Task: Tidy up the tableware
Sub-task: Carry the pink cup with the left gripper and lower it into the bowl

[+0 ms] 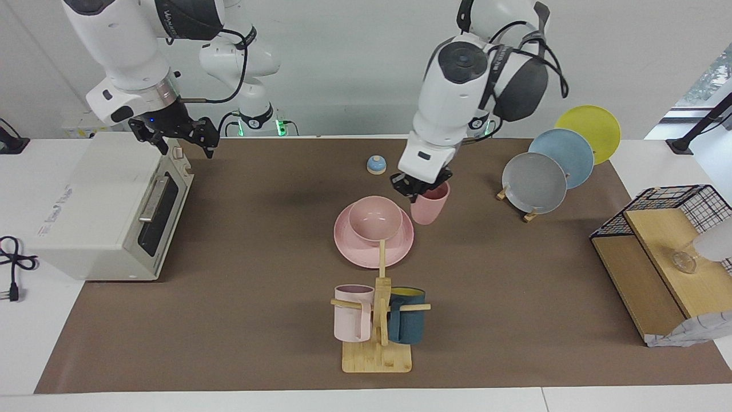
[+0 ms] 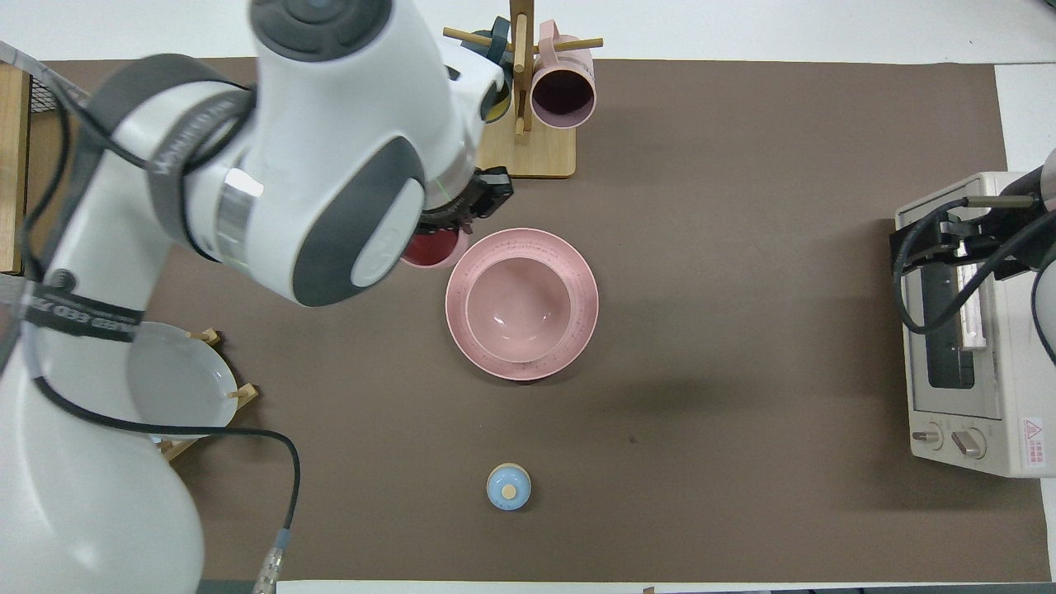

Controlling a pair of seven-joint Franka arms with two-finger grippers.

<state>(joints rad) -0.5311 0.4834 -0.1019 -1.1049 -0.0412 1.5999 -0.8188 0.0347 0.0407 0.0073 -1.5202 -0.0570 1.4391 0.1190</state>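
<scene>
Matte pink set on the desk (image 1: 514, 320): deep bowl (image 1: 376, 217) sits mouth up in the middle of the wide flat plate (image 1: 366, 252). Small tapered cup (image 1: 430, 205) just beside the plate, toward the left arm's end, mouth up, long axis slightly tilted, rim pinched by the left end effector (image 1: 422, 187). Right end effector (image 1: 174, 134) waits over the toaster oven (image 1: 97, 206), fingers spread.

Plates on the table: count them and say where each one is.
4. The pink plate lies flat mid-table under the pink bowl. The grey plate, blue plate and yellow plate stand in a rack toward the left arm's end. None seems hidden.
</scene>
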